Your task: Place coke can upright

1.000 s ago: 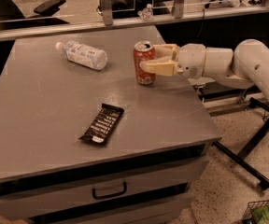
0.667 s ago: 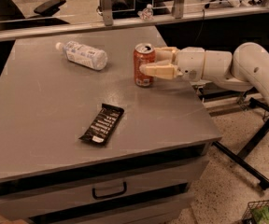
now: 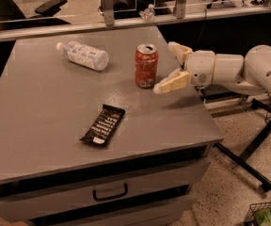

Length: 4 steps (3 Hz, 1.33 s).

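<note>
The coke can (image 3: pixel 146 65), red-orange with a silver top, stands upright on the grey table (image 3: pixel 51 135) near its right side. My gripper (image 3: pixel 166 66) is just right of the can, open, with its cream fingers (image 3: pixel 172 82) spread wide and drawn back from the can. Nothing is held.
A clear plastic water bottle (image 3: pixel 84 55) lies on its side at the back left of the table. A flat black snack bar wrapper (image 3: pixel 103 125) lies near the middle front. A drawer with a handle (image 3: pixel 110 192) is below the tabletop. Office chairs and a rail stand behind.
My gripper has opened and let go of the can, then pulled back to the right. The can stays standing upright on the table.
</note>
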Each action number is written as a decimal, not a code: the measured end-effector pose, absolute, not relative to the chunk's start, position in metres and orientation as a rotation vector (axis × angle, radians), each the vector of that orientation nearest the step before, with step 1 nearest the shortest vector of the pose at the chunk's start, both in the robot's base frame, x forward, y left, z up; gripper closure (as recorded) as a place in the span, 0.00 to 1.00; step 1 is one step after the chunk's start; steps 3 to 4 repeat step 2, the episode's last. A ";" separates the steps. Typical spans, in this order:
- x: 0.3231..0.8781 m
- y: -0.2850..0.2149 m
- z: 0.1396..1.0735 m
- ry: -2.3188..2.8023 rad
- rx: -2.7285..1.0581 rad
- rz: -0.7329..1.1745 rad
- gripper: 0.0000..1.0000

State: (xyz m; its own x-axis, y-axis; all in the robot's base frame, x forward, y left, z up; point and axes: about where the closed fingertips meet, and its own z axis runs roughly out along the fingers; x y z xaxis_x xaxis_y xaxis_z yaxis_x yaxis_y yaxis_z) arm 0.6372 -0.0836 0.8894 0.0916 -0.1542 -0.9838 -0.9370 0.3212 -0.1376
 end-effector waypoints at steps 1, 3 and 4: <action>0.627 -0.120 0.891 1.428 -1.058 0.722 0.00; 0.621 -0.142 0.892 1.453 -1.030 0.685 0.00; 0.621 -0.142 0.892 1.453 -1.030 0.685 0.00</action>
